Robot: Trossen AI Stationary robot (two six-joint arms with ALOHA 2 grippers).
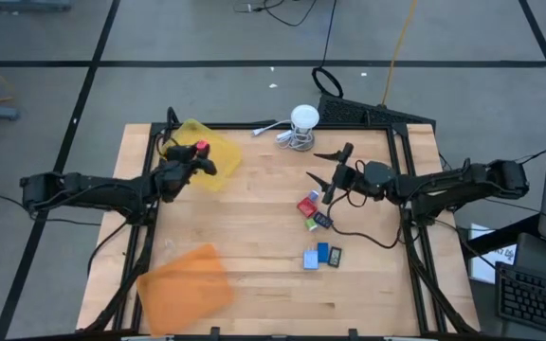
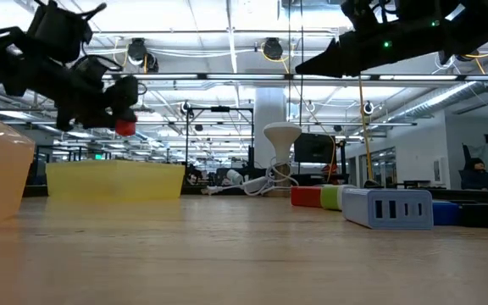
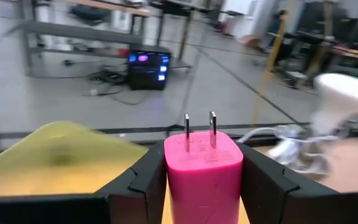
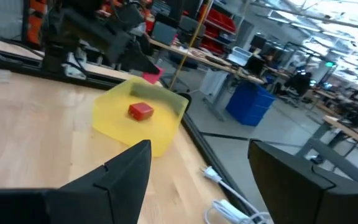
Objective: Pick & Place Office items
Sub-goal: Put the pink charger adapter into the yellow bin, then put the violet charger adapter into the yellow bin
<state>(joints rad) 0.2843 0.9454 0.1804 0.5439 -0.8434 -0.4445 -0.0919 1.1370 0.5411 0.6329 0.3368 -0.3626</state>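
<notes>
My left gripper (image 1: 197,156) is shut on a small pink plug block (image 3: 204,171) with two metal prongs. It hangs above the yellow tray (image 1: 218,163) at the far left. A red piece (image 4: 141,111) lies inside that tray. My right gripper (image 1: 326,175) is open and empty, raised over the table's right half, just far of a cluster of red (image 1: 306,206), green (image 1: 311,224) and dark (image 1: 323,220) pieces. Two blue pieces (image 1: 317,256) and a dark one (image 1: 336,256) lie nearer the front. My left gripper pinches the pink block's two opposite side faces (image 3: 169,177) between its two fingers. The prongs (image 3: 199,129) stick out forward past the fingertips. The block is lifted clear above the yellow tray (image 2: 115,180), as the low view shows (image 2: 125,127).
An orange tray (image 1: 186,289) lies at the front left. A white round object with a coiled cable (image 1: 301,121) stands at the far edge. A dark cable runs across the wood at the right (image 1: 363,237). Black frame rails border the table.
</notes>
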